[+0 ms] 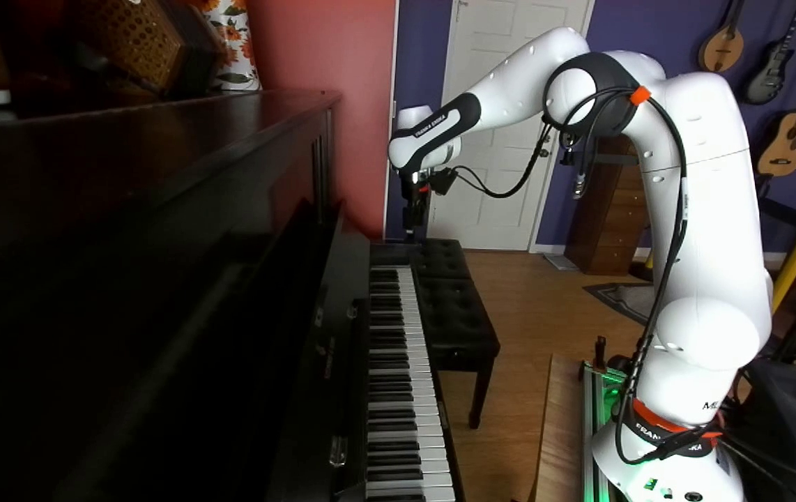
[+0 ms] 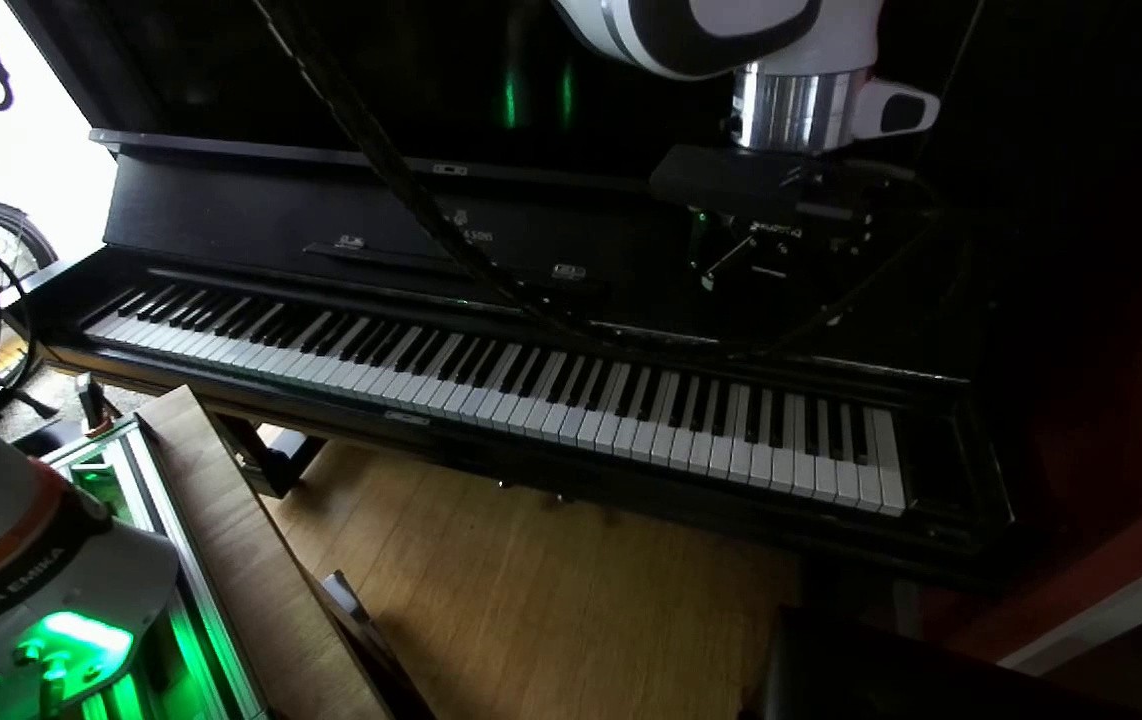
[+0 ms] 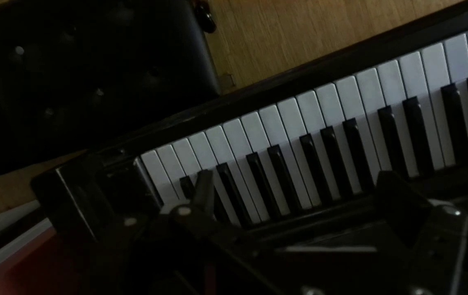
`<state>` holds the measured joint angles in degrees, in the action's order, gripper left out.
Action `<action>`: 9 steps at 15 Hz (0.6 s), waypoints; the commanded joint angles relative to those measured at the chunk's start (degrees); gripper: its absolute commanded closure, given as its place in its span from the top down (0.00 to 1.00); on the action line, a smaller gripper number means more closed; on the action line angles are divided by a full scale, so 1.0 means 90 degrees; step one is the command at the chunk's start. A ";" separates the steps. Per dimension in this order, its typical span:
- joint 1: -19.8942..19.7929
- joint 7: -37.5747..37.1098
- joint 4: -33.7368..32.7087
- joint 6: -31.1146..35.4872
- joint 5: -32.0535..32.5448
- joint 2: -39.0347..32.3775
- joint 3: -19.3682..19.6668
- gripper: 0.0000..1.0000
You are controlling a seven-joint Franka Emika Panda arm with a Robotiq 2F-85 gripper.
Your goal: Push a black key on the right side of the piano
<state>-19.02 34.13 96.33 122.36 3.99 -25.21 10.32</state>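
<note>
The dark glossy upright piano (image 1: pixel 231 188) shows in both exterior views, with its fallboard (image 2: pixel 251 215) raised behind the keys. Its long row of white and black keys is uncovered. A black key (image 2: pixel 836 430) lies near the right end of the row in that exterior view. In the wrist view several black keys, such as this black key (image 3: pixel 230 186), lie beyond the fingers. My gripper (image 3: pixel 297 176) is open and empty, its two fingers wide apart. In both exterior views the dark gripper (image 1: pixel 412 216) hangs above the piano's far right end, apart from the keys.
The black padded bench (image 1: pixel 457 314) stands beside the keyboard's end; it also shows in the wrist view (image 3: pixel 94 73). A red wall (image 1: pixel 328 56) is close past that end. The fallboard rises behind the keys. A dark cable (image 2: pixel 411 190) hangs in front of the piano.
</note>
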 commanded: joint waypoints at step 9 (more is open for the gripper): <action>-0.0564 0.0565 -0.0171 0.0639 -0.0658 -0.0784 -0.0348 1.00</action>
<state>-23.74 39.34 95.06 128.32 -2.19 -32.18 7.58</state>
